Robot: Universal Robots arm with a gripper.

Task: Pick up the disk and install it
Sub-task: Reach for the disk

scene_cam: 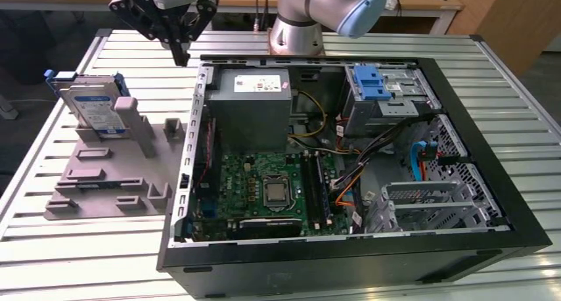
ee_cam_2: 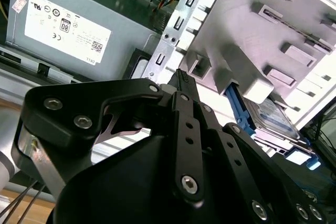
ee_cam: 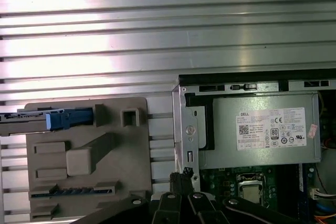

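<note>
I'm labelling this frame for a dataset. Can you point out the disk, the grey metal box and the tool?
the disk (scene_cam: 90, 109): exterior view, on its blue-and-white label.
the grey metal box (scene_cam: 249, 120): exterior view, on its bare face below the white sticker.
the tool (scene_cam: 180, 55): exterior view, between its fingertips.

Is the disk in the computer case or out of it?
Out: the disk stands on edge in the grey holder on the table, beside the open case.
</note>
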